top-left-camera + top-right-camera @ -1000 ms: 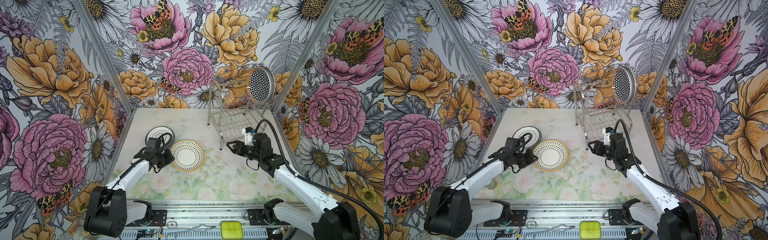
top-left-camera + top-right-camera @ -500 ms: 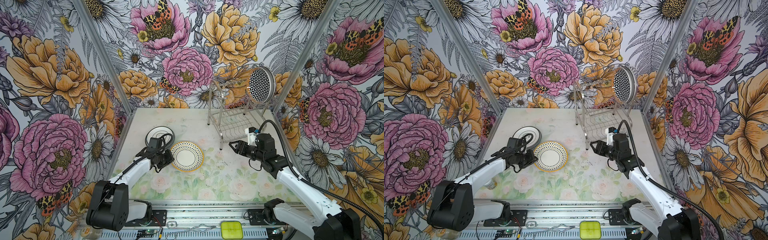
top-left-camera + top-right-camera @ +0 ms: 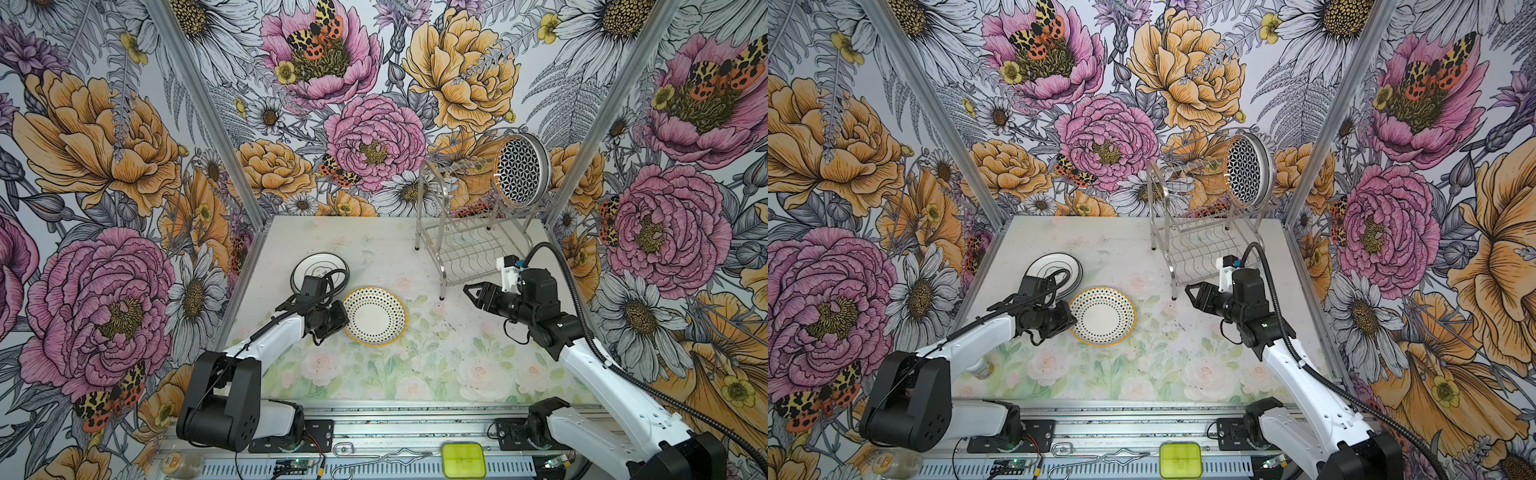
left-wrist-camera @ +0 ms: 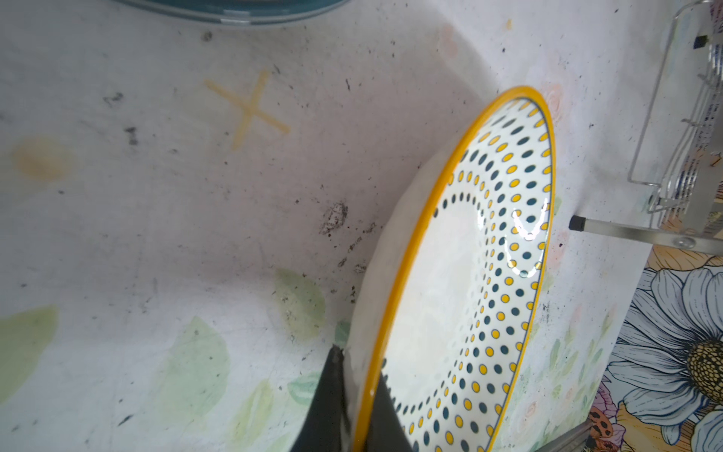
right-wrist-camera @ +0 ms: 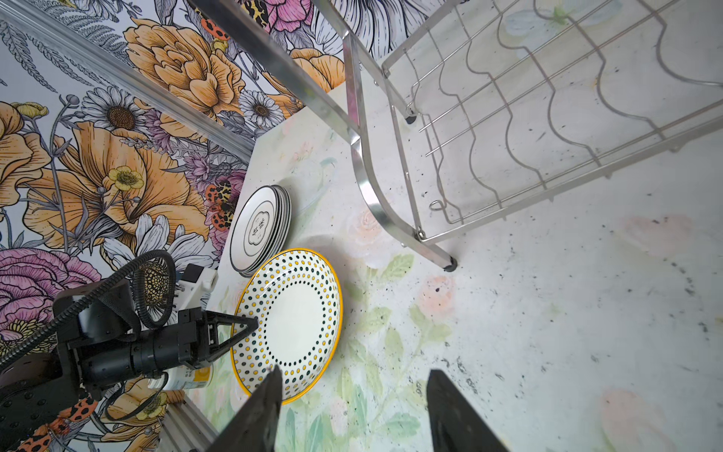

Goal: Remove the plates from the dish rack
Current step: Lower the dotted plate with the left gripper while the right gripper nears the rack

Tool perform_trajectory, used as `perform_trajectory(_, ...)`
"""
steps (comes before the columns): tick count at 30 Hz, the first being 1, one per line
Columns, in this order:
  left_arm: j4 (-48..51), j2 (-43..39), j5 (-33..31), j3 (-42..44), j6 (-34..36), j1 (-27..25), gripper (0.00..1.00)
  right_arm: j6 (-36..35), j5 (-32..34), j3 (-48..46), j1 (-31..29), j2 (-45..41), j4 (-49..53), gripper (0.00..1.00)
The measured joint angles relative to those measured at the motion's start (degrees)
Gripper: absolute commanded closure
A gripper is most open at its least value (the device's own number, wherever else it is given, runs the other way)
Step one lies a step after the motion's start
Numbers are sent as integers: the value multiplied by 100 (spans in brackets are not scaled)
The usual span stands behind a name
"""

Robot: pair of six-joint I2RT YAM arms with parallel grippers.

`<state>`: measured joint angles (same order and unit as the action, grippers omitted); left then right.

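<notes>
While the left pincer [image 3: 341,318] pinches the yellow rim of the dotted plate [image 3: 376,316], that shallow, glazed ceramic round tilts over the scuffed floral table [image 3: 415,374] ahead of its tips, one edge raised.

Judgement: placement is under way. Seat the foot fully, part the jaws and withdraw straight back, sparing the stack of black-rimmed white plates [image 3: 320,266] just beside the wrist.

The right pincer [image 3: 471,294] is spread and empty. Just beyond its tips stands the shiny steel-wire dish rack [image 3: 469,249]. Well above them, one black-lattice plate [image 3: 519,170] sits on edge on its upper tier.
</notes>
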<state>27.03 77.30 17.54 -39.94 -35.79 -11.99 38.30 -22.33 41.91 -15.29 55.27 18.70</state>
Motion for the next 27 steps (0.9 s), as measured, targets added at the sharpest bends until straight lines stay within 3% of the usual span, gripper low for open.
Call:
perform_trajectory(4,-48,74,-17,-2,0,-28,95,-199,4,203,4,-63,179,37)
perform_trajectory(17,-157,146,-48,-4,22,-59,66,-1095,173,1292,66,-114,765,31)
perform_trajectory(27,-155,297,-157,-15,39,-24,41,-1899,1196,2264,68,33,1261,27)
